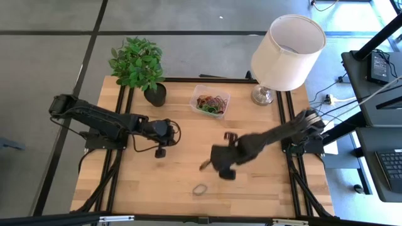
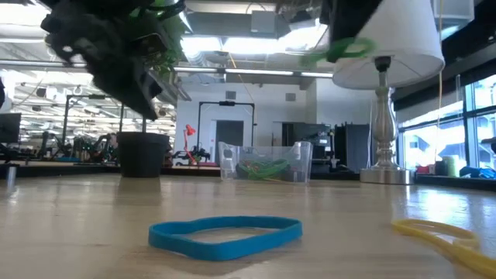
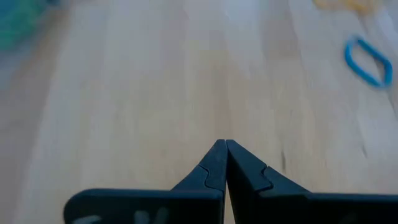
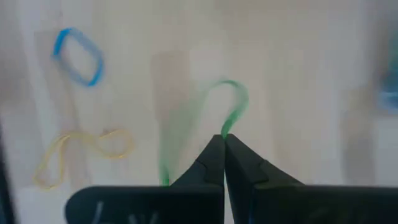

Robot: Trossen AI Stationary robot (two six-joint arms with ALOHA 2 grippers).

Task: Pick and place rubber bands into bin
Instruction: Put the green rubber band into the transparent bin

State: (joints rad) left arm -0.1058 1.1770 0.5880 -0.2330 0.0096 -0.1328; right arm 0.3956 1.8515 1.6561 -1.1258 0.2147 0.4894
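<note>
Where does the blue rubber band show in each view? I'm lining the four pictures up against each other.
High view: the blue rubber band lies near the table's front edge, below the right gripper.
Low view: nearest thing, front centre.
Left wrist view: upper right corner.
Right wrist view: upper left.
Shared landmark: the yellow rubber band beside it, seen in all but the high view.

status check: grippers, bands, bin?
Right gripper shut on green band, above table. Left gripper shut, empty. Bin part-filled. Blue band, yellow band loose.
</note>
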